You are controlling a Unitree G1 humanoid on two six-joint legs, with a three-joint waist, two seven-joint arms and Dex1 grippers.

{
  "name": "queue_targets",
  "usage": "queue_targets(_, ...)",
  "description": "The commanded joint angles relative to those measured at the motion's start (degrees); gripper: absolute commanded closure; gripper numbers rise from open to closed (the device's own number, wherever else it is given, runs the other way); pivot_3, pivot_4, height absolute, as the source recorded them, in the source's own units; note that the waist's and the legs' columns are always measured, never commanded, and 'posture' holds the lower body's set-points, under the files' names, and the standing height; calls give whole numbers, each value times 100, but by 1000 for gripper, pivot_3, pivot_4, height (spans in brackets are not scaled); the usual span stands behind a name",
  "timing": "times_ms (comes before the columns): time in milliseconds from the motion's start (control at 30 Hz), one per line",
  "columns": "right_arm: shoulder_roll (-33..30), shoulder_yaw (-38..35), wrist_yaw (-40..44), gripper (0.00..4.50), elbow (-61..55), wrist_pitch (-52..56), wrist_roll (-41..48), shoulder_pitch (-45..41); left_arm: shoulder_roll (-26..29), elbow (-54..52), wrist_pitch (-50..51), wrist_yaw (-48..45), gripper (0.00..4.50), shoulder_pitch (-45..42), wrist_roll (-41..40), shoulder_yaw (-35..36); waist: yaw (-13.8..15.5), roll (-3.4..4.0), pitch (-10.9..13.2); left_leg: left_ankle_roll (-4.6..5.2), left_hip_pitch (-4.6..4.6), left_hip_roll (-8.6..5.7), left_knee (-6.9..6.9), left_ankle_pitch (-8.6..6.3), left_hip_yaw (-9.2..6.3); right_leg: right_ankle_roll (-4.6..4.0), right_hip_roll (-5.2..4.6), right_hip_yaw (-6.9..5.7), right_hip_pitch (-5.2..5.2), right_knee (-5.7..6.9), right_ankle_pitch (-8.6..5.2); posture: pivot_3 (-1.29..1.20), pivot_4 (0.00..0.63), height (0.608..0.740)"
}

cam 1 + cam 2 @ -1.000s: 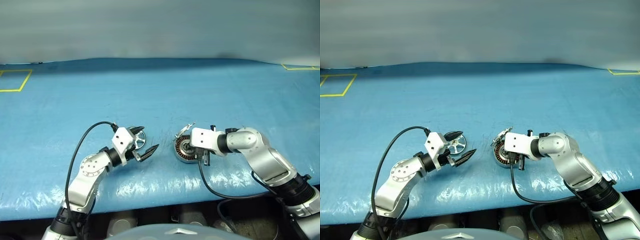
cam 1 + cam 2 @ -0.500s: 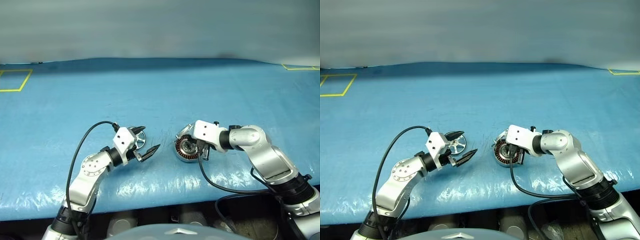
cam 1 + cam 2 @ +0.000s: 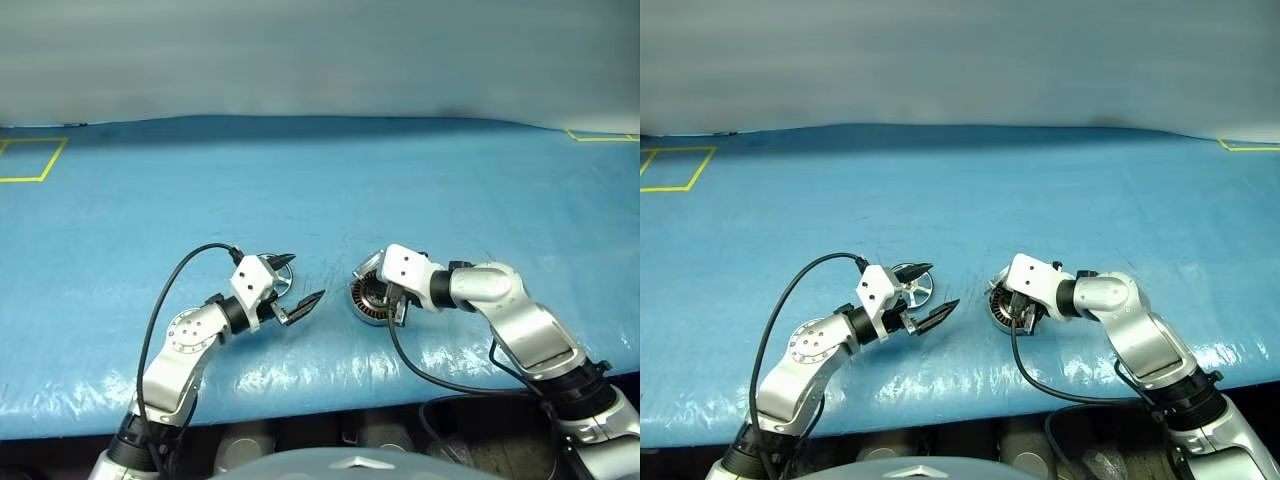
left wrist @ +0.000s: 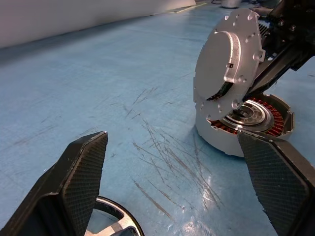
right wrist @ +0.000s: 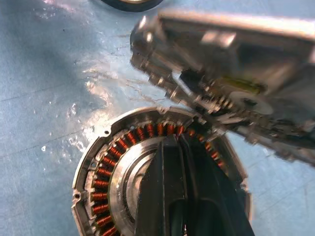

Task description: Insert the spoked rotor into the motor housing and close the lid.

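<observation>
Trouble here starts nearest the counter's [image 3: 330,370] front edge, where both arms work. The left tool [image 3: 292,285] stands spread wide and empty, its two black fingers either side of the spoked rotor [image 3: 912,287], which lies flat on the blue cover just behind them, not gripped. From that pose I'd judge a closing pinch could catch only the rim's near edge and skid the wheel away, since the cover looks glossy and scratched.

Just to the right sits the motor housing [image 3: 372,298], copper windings showing, with the lid [image 4: 227,56] tilted up on its hinge over the far side. The right tool [image 5: 189,196] is clenched, with nothing between the fingers, and its closed tips reach down over the housing's pale centre, under the raised lid. That is the worry: while that tool is in the cup, the rotor has nowhere to go, and a nudge could knock the lid shut over an empty housing or shove the whole cup sideways.

Beyond them the counter runs back bare, with yellow tape marks [image 3: 30,160] at the far corners.
</observation>
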Motion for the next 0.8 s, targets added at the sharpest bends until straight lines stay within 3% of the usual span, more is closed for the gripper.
queue_targets(33,-122,-83,-40,4448,229,60,5,265,-11,-39,-100,-21,0,-26,-22,12,4,-2,-3,1,4,-1,0,-1,-1,0,-1,0,4,0,0,0,150,740)
queue_targets(133,41,-268,-211,4448,542,2,170,445,11,-35,-107,-29,0,-24,-4,12,25,-4,-4,1,7,-1,7,-1,-5,1,-3,-5,13,-2,0,0,150,740)
queue_targets(233,897,-1007,-565,4448,748,147,1018,596,-6,-27,-114,-24,0,-33,-12,12,37,-24,-15,2,7,0,13,-1,-10,3,-3,-9,18,-2,1,0,150,740)
queue_targets(333,1432,-1444,-953,4448,996,-9,1250,692,-19,-18,-126,-15,0,-41,-3,5,-2,-17,-14,1,9,5,16,-1,-4,4,1,-3,14,4,2,0,150,740)
queue_targets(433,1486,-1377,-978,4448,949,-188,1242,953,-21,-32,-123,-22,0,-30,-13,3,-13,-15,-15,1,9,7,16,-1,-4,4,4,-2,13,6,2,0,150,740)
queue_targets(633,1945,-1770,-1196,4448,4,-121,2079,1231,-8,17,-131,-79,0,-59,-18,-26,-25,-1,-6,1,5,8,9,-1,-6,2,7,-2,8,4,1,0,150,740)
queue_targets(800,1845,-1808,-1406,4448,-384,-110,2108,1201,-52,81,-141,-136,0,-152,-26,-69,-23,5,-2,1,6,8,12,-1,0,5,7,4,6,5,2,0,150,740)
